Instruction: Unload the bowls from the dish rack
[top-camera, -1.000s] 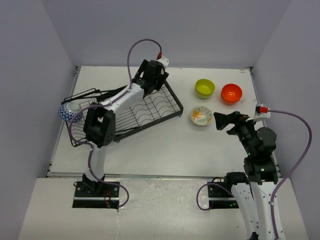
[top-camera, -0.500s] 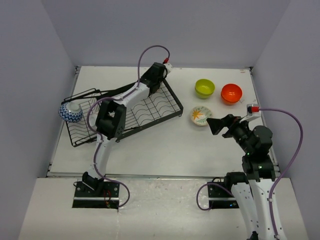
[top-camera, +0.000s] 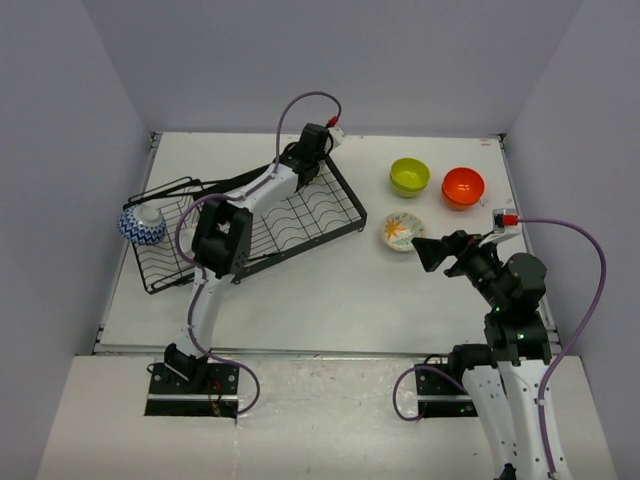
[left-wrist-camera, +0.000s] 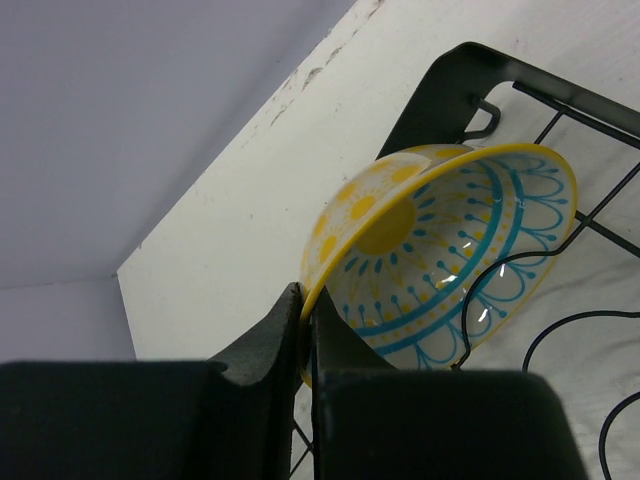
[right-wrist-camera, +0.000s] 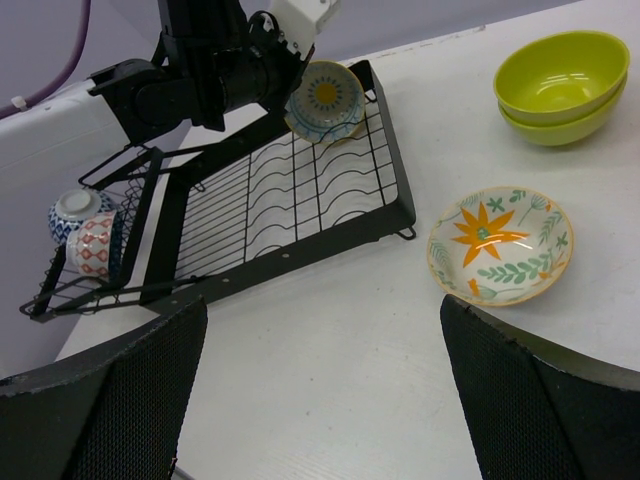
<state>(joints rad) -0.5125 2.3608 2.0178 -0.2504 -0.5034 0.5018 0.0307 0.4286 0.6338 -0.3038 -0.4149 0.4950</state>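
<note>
Change: left gripper lowered and closed on bowl; right gripper (top-camera: 432, 252) nudged slightly toward dish rack (top-camera: 300, 215).
Rack's left basket: blue-and-white bowl (top-camera: 141, 224), red-and-white bowl (right-wrist-camera: 92, 247).
Left gripper (left-wrist-camera: 305, 320): at rack's far right corner, arm stretched over rack, jaws pinching rim of yellow-and-teal bowl (left-wrist-camera: 450, 260).
Right of rack: stacked lime green bowls (top-camera: 409, 177), orange-red bowl (top-camera: 463, 186), floral bowl (top-camera: 402, 232).
Right gripper: right of rack, high, jaws spread wide, holding nothing.

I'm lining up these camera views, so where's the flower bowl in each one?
Top external: flower bowl right of centre, just right of the rack.
Left wrist: not in view.
Right wrist: right of centre, at mid-height, right of the rack's near corner.
Shared landmark: the rack, seen in all three views.
</note>
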